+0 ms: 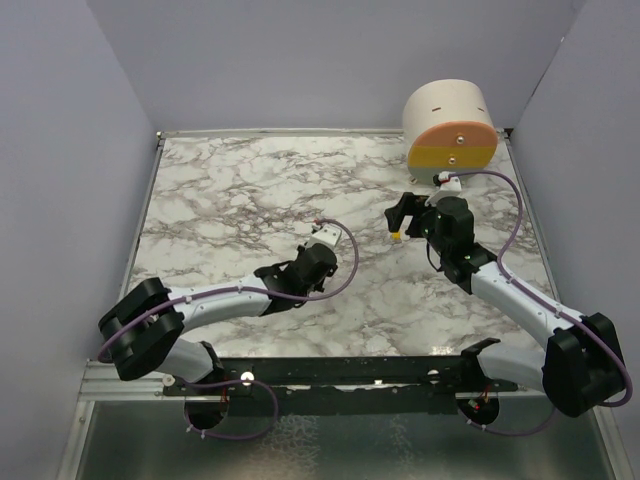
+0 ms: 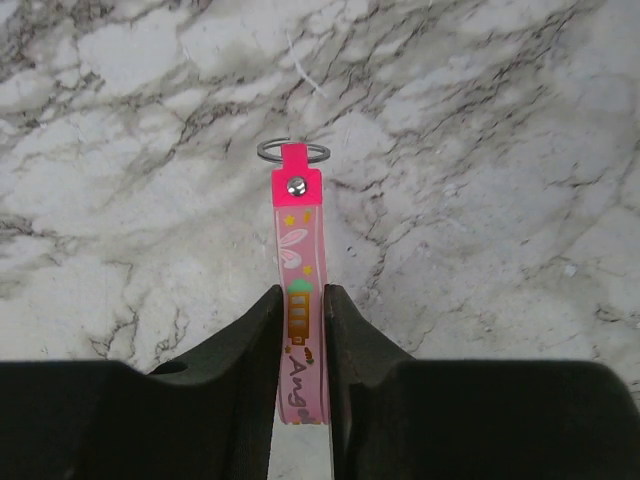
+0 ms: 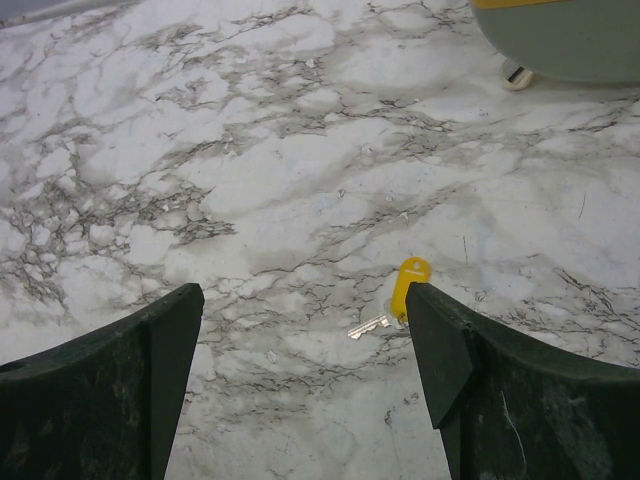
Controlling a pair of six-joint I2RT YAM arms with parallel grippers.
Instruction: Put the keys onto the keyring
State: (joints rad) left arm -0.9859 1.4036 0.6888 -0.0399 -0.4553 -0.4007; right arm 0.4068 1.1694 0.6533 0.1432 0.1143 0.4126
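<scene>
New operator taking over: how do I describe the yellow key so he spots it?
Find the big cream drum in the far right corner. On the marble in front of it, beside the open right tool, lies a tiny key: yellow head, silver blade.

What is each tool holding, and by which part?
Left tool pinches pink strap by the end away from its ring; right tool holds nothing.

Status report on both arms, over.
Left gripper pinching pink strap keyring, metal split ring free. Right gripper open over small yellow-headed key on marble table. Nothing blocking the key.
</scene>
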